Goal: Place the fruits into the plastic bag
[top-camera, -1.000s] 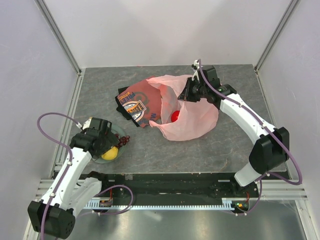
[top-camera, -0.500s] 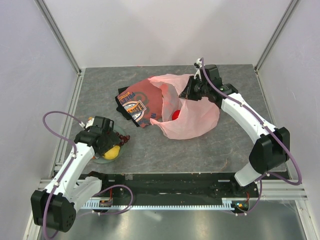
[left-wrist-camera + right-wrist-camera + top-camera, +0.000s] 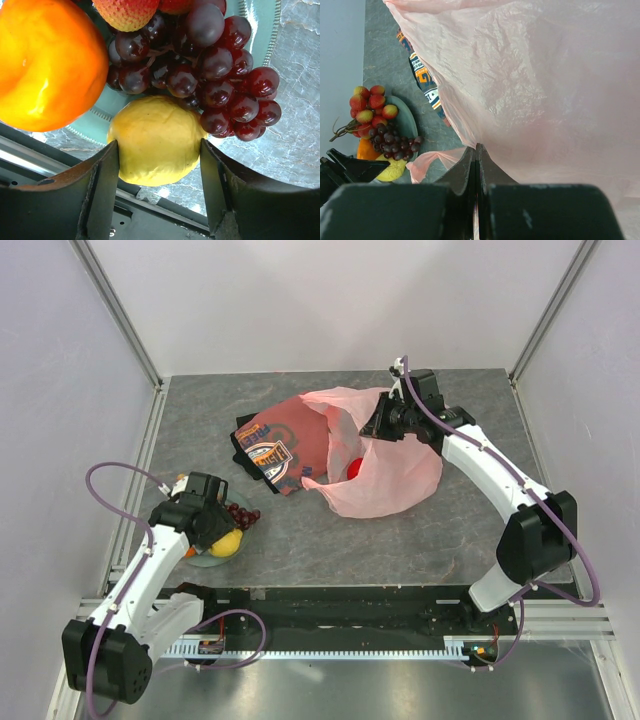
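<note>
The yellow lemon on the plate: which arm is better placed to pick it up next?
Left, I'd judge. The left pincer straddles the lemon, one finger on each side. The right pincer is shut on the plastic bag, far from the lemon, so it looks busy.

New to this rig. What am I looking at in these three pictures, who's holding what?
Two white robot arms stand at a grey table. One picture is from overhead; the others from a camera on each wrist. The left claw straddles a yellow lemon-like fruit on a round pale green plate, beside dark purple grapes and an orange fruit; whether it grips yet is unclear. The right claw pinches the rim of a thin pink plastic bag, holding it up. A red apple lies inside; a folded red printed cloth lies beside it.
</note>
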Robot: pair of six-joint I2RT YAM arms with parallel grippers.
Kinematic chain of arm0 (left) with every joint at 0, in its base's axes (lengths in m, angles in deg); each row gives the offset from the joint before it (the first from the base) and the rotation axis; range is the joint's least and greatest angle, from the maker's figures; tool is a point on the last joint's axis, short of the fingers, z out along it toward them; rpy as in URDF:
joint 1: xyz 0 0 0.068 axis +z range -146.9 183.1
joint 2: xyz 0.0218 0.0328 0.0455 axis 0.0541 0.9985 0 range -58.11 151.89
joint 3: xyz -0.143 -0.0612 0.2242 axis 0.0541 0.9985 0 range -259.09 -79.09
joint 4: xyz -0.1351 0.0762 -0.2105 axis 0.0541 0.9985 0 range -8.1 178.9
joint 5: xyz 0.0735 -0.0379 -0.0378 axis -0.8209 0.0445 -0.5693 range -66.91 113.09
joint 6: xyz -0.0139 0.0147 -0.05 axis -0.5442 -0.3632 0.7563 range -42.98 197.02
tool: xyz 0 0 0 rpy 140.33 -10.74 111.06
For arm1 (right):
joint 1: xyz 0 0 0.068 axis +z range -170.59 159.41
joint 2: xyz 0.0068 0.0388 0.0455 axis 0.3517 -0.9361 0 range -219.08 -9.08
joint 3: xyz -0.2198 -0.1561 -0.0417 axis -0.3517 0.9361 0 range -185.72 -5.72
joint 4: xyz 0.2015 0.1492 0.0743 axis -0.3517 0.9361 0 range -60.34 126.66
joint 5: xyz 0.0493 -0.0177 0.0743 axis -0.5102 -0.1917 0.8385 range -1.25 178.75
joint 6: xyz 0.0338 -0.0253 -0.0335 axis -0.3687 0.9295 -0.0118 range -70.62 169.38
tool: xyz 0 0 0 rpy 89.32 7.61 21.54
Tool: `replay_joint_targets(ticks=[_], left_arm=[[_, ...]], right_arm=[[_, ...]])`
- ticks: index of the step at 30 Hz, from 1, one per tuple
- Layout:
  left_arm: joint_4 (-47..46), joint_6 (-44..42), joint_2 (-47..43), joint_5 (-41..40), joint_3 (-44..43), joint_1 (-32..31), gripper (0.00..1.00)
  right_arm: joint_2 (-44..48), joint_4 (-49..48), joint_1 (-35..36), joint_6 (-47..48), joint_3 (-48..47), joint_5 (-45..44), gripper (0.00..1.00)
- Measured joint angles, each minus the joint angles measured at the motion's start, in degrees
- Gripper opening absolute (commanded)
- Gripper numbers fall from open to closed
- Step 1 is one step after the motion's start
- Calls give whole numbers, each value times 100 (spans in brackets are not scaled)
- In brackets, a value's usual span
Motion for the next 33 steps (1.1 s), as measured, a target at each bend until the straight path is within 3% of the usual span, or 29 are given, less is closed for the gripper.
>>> replay_joint_targets(ticks=[9, 18, 27, 33], left_arm=[[9, -2, -223, 177, 0, 13, 24], [85, -7, -946, 437, 0, 13, 13], [199, -81, -1469, 717, -33, 13, 11], [-11, -212, -2404, 802, -94, 13, 8]], right_arm=[[-9, -2, -4, -4, 0, 2, 2], [-11, -2, -4, -9, 0, 4, 2], [-79, -9, -4, -9, 0, 44, 2], [-85, -22, -4, -9, 0, 44, 2]])
